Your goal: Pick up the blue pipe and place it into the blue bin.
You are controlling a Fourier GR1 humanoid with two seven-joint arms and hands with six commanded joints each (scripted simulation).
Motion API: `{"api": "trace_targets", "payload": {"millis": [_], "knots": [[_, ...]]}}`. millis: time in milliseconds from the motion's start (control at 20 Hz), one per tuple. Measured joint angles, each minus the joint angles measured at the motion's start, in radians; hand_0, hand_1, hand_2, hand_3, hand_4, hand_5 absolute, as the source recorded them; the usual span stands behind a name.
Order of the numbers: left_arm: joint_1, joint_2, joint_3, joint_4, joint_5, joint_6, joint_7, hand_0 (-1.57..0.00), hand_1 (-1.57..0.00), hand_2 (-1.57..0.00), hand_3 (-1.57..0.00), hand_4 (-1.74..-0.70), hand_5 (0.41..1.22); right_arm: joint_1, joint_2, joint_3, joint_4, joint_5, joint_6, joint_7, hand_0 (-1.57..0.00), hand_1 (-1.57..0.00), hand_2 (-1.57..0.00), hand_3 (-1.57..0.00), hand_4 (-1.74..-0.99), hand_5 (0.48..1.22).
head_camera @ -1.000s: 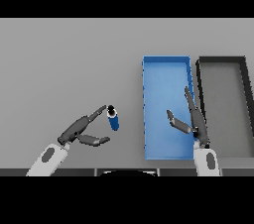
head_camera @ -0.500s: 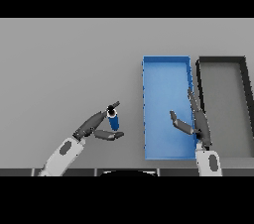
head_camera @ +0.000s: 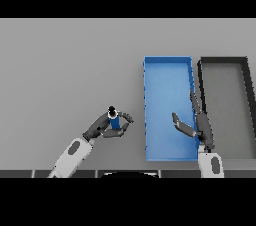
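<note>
Left hand on the pipe, bin off to its right.

The left hand (head_camera: 104, 126) has its fingers and thumb curled round the blue pipe (head_camera: 114, 121), which stands roughly upright on the table (head_camera: 65, 70), dark cap up. The blue bin (head_camera: 167, 65) lies to the pipe's right, near but apart; the right hand (head_camera: 197, 126) hovers over it with fingers straight, holding nothing.

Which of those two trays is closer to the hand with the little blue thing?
The blue bin; the black bin lies beyond it, farther from the left hand closing around the blue pipe.
</note>
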Motion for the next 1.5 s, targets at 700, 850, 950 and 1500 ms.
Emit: {"api": "trace_targets", "payload": {"millis": [700, 850, 950, 1500], "knots": [[-0.017, -0.069, -0.005, -0.121, -0.057, 0.046, -0.028, -1.53, -1.53, -1.54, -1.54, -1.47, 1.207, -0.033, 0.003, -0.015, 0.016, -0.028, 0.006, 0.042, 0.0, 0.0, 0.0, 0.0, -1.22, 0.638], [-0.037, -0.07, -0.001, -0.197, -0.039, 0.023, 0.019, -1.55, -1.55, -1.56, -1.55, -1.47, 1.214, -0.038, 0.004, -0.003, 0.027, 0.002, -0.003, 0.038, 0.0, 0.0, 0.0, 0.0, -1.194, 0.642], [-0.059, -0.082, -0.005, -0.228, -0.041, 0.01, 0.035, -1.56, -1.56, -1.56, -1.56, -1.47, 1.217, -0.03, 0.002, 0.001, 0.024, 0.01, -0.003, 0.024, 0.0, 0.0, 0.0, 0.0, -1.176, 0.643], [-0.074, -0.113, 0.009, -0.251, -0.08, -0.037, 0.108, -1.57, -1.57, -1.57, -1.57, -1.47, 1.22, 0.189, 0.091, 0.042, -0.146, 0.14, -0.154, -0.023, 0.0, 0.0, 0.0, 0.0, -1.188, 0.643]]}}
